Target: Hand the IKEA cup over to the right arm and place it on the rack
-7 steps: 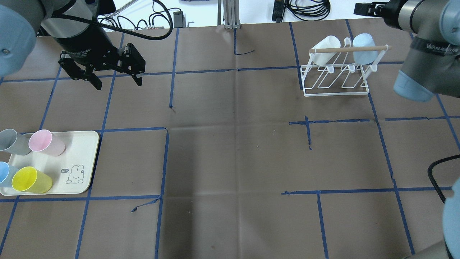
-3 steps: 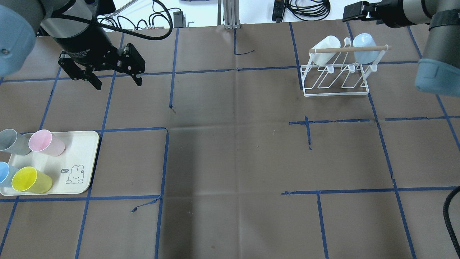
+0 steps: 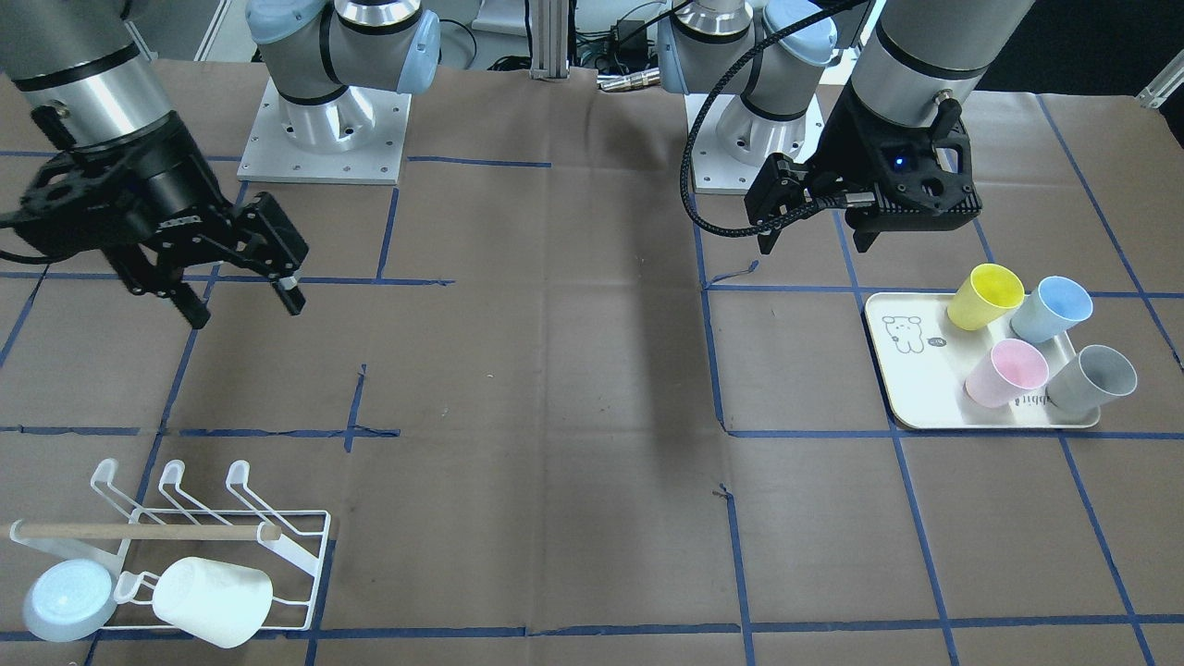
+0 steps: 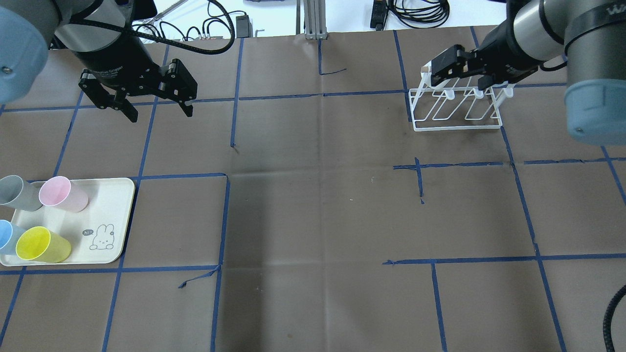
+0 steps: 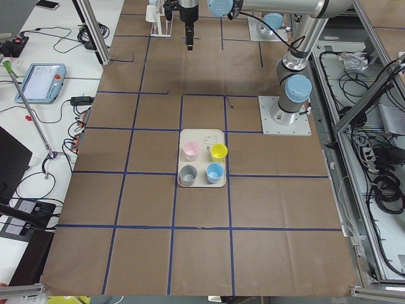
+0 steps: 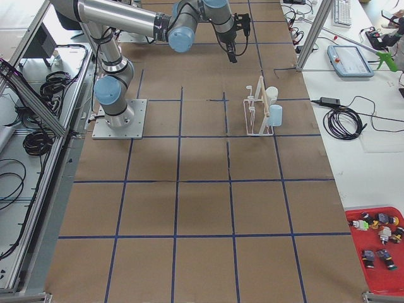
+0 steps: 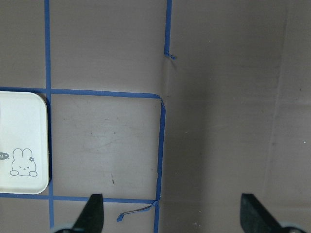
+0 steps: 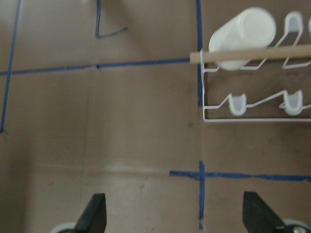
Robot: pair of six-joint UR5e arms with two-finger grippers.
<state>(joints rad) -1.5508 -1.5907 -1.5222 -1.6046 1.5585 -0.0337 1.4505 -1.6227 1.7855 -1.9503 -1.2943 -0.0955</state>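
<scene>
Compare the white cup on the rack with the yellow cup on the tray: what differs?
Colour: the white cup is white, the yellow cup bright yellow.
Place: the white cup hangs on the rack, the yellow cup stands on the cream tray.
Pose: the white cup is tipped over a prong, base outward; the yellow cup is upright, mouth up.
Both are plain handleless tumblers of the same shape.

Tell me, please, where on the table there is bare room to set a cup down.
The broad middle of the table, between tray and rack, is bare. Four cups crowd the tray; two other cups hang on the rack's far side.
</scene>
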